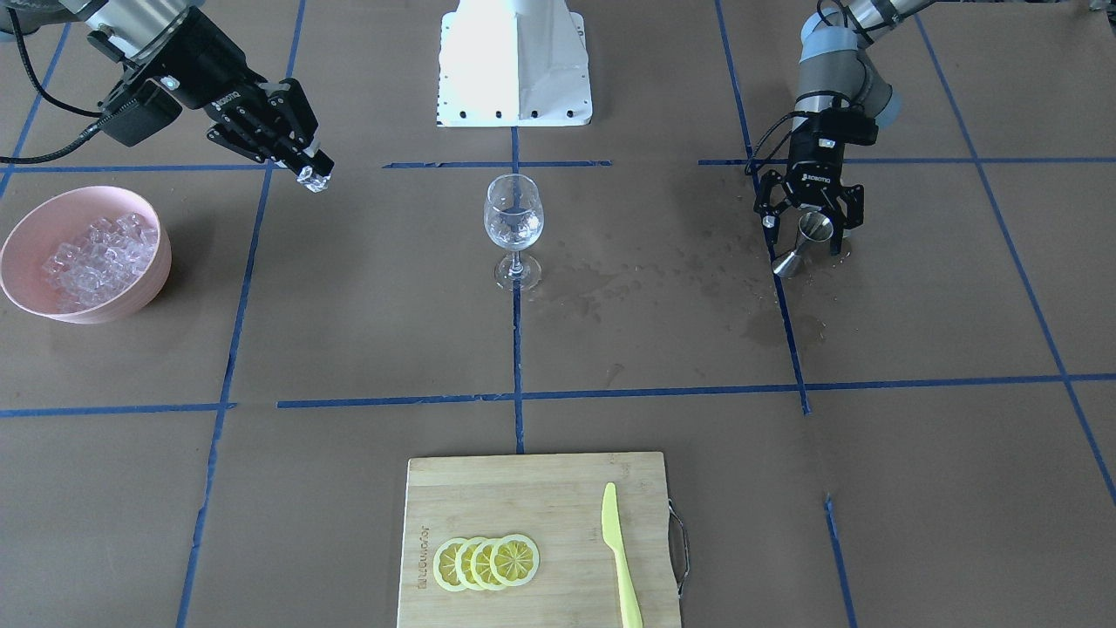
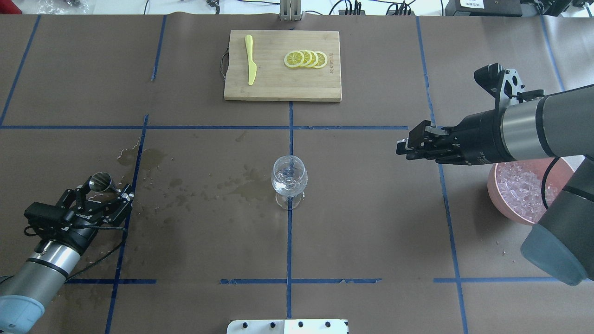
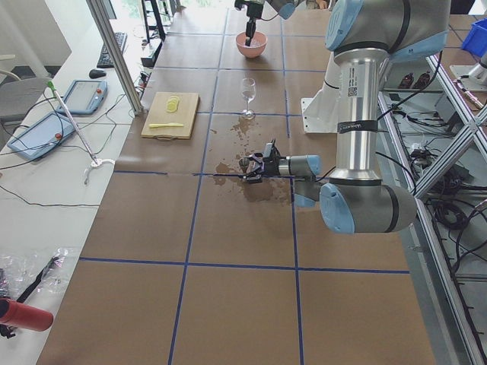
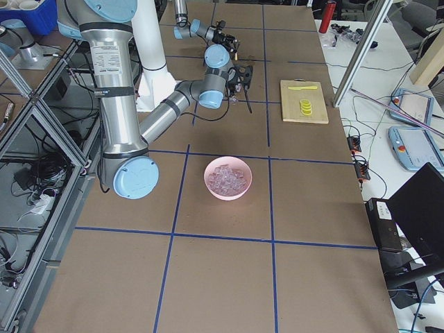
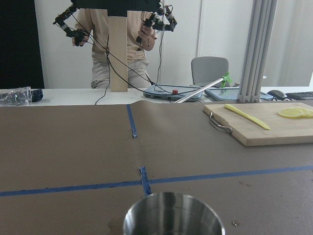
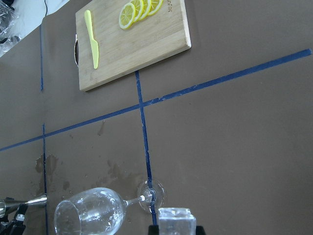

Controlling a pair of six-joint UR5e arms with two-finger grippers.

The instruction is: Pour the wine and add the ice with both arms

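A wine glass point(image 1: 514, 218) stands upright mid-table with a little clear wine point(image 1: 514, 234) low in its bowl. My right gripper point(image 1: 312, 170) hovers between the glass and a pink bowl point(image 1: 144, 296), shut on one ice cube point(image 1: 315, 180). In the right wrist view that cube point(image 6: 174, 218) sits between the fingertips, with the glass point(image 6: 90, 218) below left. More ice point(image 1: 96, 253) is heaped in the bowl. My left gripper point(image 1: 809, 222) is low over the table, its fingers spread open around a steel jigger point(image 1: 806, 240) standing there.
A bamboo cutting board point(image 1: 523, 488) with lemon slices point(image 1: 488, 563) and a yellow knife point(image 1: 621, 558) lies at the operators' edge. Wet patches point(image 1: 645, 279) spread between glass and jigger. The white base block point(image 1: 514, 65) is behind the glass. A person point(image 5: 117, 44) stands beyond the table.
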